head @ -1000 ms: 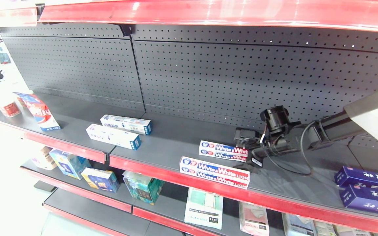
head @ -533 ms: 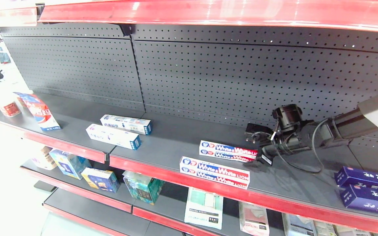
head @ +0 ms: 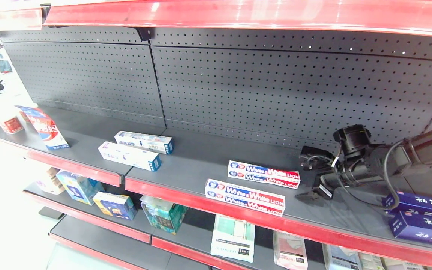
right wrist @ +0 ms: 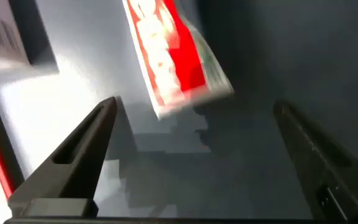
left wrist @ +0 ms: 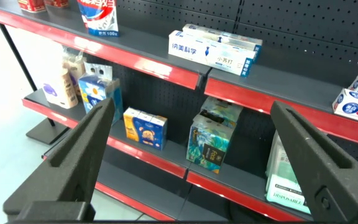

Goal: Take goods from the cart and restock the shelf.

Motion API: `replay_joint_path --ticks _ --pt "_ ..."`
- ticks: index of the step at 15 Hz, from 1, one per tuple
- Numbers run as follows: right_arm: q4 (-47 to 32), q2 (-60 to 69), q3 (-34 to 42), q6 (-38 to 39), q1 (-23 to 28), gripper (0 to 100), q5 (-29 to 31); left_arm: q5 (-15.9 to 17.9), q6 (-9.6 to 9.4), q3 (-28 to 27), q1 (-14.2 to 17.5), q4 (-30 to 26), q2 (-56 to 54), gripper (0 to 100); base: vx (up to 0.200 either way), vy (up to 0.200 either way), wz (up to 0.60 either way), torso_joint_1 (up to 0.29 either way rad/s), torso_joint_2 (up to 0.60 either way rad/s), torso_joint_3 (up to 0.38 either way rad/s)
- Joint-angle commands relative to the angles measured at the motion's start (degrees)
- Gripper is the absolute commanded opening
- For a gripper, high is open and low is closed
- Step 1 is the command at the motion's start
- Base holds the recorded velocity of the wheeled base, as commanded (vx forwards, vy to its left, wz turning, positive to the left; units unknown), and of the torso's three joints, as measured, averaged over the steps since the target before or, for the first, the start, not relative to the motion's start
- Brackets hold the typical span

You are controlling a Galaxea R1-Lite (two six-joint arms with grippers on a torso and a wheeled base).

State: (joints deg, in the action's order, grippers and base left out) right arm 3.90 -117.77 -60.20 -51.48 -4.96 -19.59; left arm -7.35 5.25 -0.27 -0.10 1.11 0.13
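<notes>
Two white-and-red toothpaste boxes lie flat on the dark shelf (head: 201, 157), one at the front edge (head: 245, 197) and one behind it (head: 264, 174). My right gripper (head: 308, 178) hovers just above the shelf, right of the rear box and apart from it, open and holding nothing. In the right wrist view the end of that box (right wrist: 179, 68) lies beyond the spread fingers of the right gripper (right wrist: 194, 168). My left gripper (left wrist: 191, 162) is open and holds nothing, low in front of the lower shelves.
Two blue-and-white boxes (head: 129, 155) lie further left, and a pouch (head: 45, 127) stands at the far left. Dark blue boxes (head: 422, 217) lie close to the right arm. A pegboard wall (head: 276, 86) backs the shelf. Lower shelves hold several boxes (left wrist: 213, 137).
My right gripper has drawn back to the right, away from the rear white-and-red box, which stays on the shelf. Nothing else has moved.
</notes>
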Motion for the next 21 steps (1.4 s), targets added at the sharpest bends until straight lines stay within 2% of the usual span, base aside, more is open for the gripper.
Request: replay_joint_path --ticks 1,4,8,10,17,21 --pt "0.14 2.81 1.84 0.68 1.45 100 -0.89 -0.03 0.02 0.0 0.01 0.03 0.04 100 0.0 0.0 0.0 0.0 0.0 0.0" --pt "0.14 5.1 3.95 2.09 3.03 100 -1.06 -0.03 0.02 0.0 0.01 0.03 -0.05 100 0.0 0.0 0.0 0.0 0.0 0.0" --pt "0.14 9.05 8.17 10.26 3.99 100 -0.54 -0.03 0.02 0.0 0.01 0.03 0.04 100 0.0 0.0 0.0 0.0 0.0 0.0" --pt "0.67 10.2 8.25 14.65 3.91 100 1.13 -0.03 0.02 0.0 0.01 0.03 0.04 100 0.0 0.0 0.0 0.0 0.0 0.0" --pt "1.2 9.32 6.32 19.49 3.99 100 5.62 -0.03 0.02 0.0 0.01 0.03 0.04 100 0.0 0.0 0.0 0.0 0.0 0.0" --pt "1.81 7.38 4.83 24.94 3.38 100 9.48 -0.03 0.02 0.0 0.01 0.03 0.04 100 0.0 0.0 0.0 0.0 0.0 0.0"
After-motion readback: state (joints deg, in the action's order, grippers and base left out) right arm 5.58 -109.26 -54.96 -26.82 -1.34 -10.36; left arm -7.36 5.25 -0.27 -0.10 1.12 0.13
